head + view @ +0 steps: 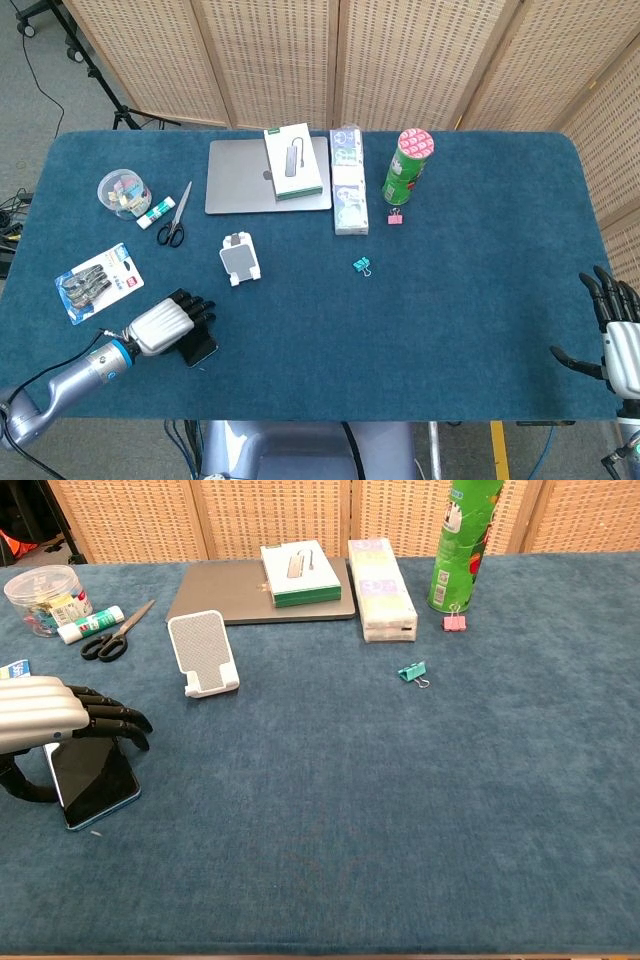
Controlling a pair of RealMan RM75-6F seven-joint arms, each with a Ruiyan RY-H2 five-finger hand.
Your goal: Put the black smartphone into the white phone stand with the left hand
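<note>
My left hand (45, 715) hangs over the phone (92, 781), which lies flat on the table (450, 300) near its front edge, well short of the stand (203, 652). My fingers (110, 720) curl down above the phone's far end and my thumb sits at its left edge; I cannot tell whether they touch it. My right hand (612, 330) hangs in the air far right of the stand at the table's edge, fingers spread, holding nothing. No writing is readable on the green can (407, 166) or the box (292, 160) on the laptop (240, 180). My hand hides the phone's far end.
</note>
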